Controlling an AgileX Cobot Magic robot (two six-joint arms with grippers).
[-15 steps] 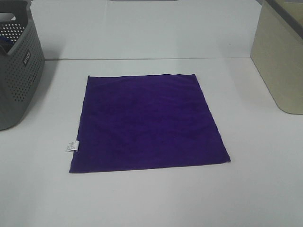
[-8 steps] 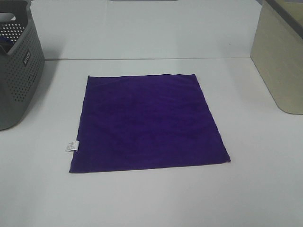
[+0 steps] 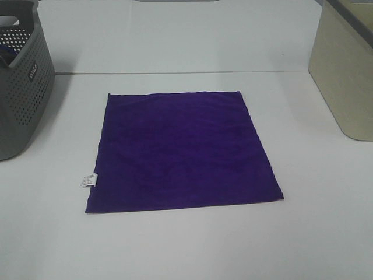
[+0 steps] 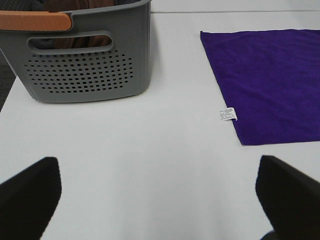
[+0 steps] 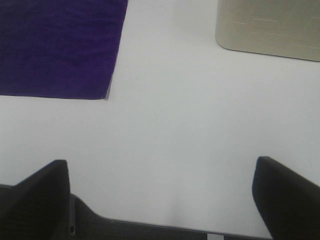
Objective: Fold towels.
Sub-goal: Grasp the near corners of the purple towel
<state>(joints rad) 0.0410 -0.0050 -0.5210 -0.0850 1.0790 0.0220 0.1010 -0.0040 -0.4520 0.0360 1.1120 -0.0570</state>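
A deep purple square towel [image 3: 182, 150] lies flat and unfolded in the middle of the white table, with a small white care tag [image 3: 88, 180] on its left edge. It also shows in the left wrist view [image 4: 270, 82], with the tag [image 4: 228, 114], and in the right wrist view [image 5: 57, 47]. Neither gripper shows in the exterior high view. My left gripper [image 4: 157, 200] is open and empty over bare table, left of the towel's near left corner. My right gripper [image 5: 160, 200] is open and empty over bare table, right of the towel's near right corner.
A grey perforated basket [image 3: 20, 87] stands at the left edge of the table, with an orange handle [image 4: 35, 21] and cloth inside. A beige bin [image 3: 347, 70] stands at the right; it also shows in the right wrist view [image 5: 270, 25]. The table's front edge [image 5: 150, 227] is close to my right gripper.
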